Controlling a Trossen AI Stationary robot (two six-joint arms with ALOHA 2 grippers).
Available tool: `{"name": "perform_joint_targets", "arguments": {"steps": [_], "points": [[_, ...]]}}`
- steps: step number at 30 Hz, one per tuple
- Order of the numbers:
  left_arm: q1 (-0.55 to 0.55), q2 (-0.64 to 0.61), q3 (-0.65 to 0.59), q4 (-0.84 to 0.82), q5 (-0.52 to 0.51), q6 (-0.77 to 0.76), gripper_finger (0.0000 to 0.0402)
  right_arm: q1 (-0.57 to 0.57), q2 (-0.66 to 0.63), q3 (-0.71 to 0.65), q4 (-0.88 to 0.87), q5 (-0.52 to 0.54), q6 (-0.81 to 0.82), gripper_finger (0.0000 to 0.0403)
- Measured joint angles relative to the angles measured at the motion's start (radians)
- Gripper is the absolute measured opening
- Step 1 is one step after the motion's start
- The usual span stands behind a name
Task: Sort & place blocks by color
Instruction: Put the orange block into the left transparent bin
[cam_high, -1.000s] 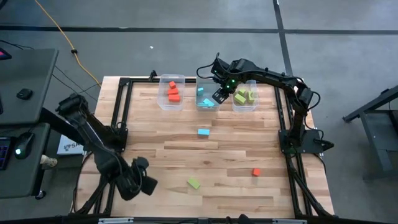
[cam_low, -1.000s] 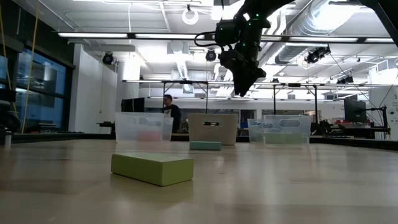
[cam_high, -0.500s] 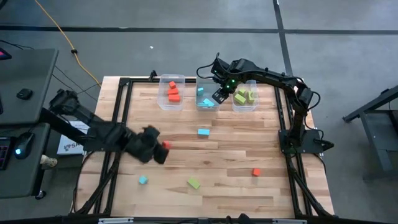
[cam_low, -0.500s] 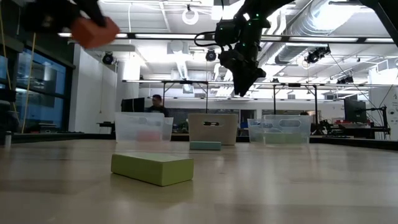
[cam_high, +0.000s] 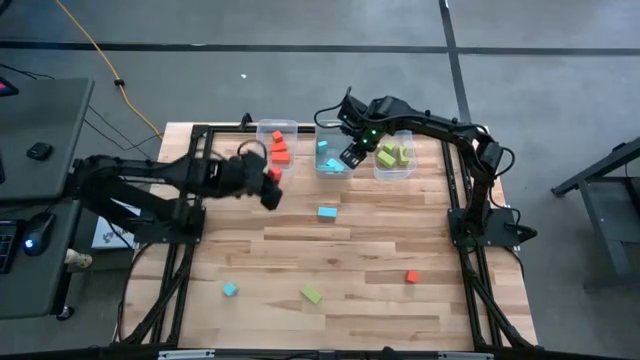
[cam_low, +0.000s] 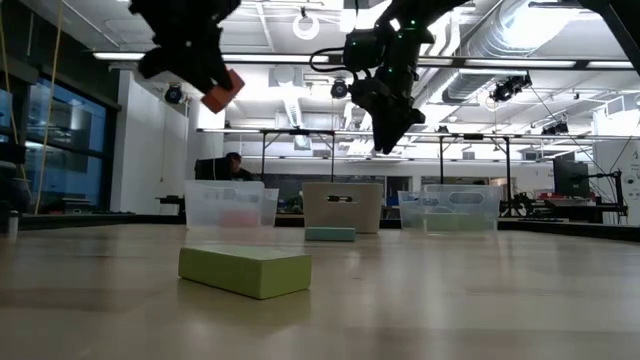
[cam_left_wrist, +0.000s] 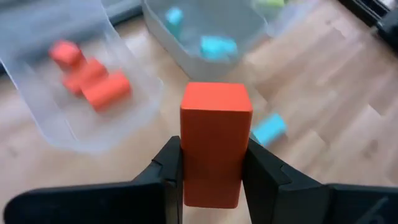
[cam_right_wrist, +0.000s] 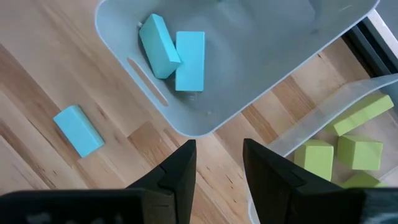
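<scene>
The left gripper (cam_high: 268, 190) hangs in the air just in front of the left bin (cam_high: 259, 165), and its two fingers are closed tight on a red block (cam_left_wrist: 214, 142). The block stands upright between the fingers, with its long axis along them, and its free end sticks out past the fingertips. It is a plain red-orange bar with sharp edges and flat faces. The left bin, which already has a few red blocks (cam_high: 279, 150) inside, lies straight ahead of this gripper and a little lower, so I think the coming move is a short reach forward over the rim. In the middle, the right gripper (cam_high: 353, 155) hovers over the blue bin (cam_high: 322, 135); its fingers are partly apart and hold nothing. On the table, a blue block (cam_high: 327, 212), a yellow-green block (cam_high: 312, 294), another small blue block (cam_high: 230, 289) and a red block at the right (cam_high: 411, 277) are not yet sorted.
</scene>
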Motion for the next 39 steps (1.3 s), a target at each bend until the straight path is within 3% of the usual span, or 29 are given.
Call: {"name": "perform_joint_targets", "arguments": {"steps": [12, 16, 21, 25, 31, 39], "points": [[0.325, 0.011, 0.000, 0.246, 0.009, 0.524, 0.0081, 0.038, 0.000, 0.000, 0.029, 0.000, 0.000, 0.0124], [0.415, 0.031, 0.000, 0.305, 0.086, 0.648, 0.0083, 0.050, 0.000, 0.000, 0.037, 0.000, -0.007, 0.0124], [0.511, 0.060, 0.001, 0.402, 0.188, 0.696, 0.0097, 0.060, 0.000, 0.000, 0.040, 0.000, -0.008, 0.0124], [0.581, 0.086, 0.001, 0.406, 0.221, 0.722, 0.0102, 0.065, 0.000, 0.000, 0.041, 0.000, -0.008, 0.0124], [0.671, 0.147, 0.040, 0.401, 0.352, 0.787, 0.0096, 0.065, 0.000, 0.000, 0.041, 0.000, 0.022, 0.0124], [0.746, 0.268, 0.125, 0.293, 0.372, 0.887, 0.0097, 0.065, 0.000, 0.000, 0.055, 0.000, 0.108, 0.0124]]}}
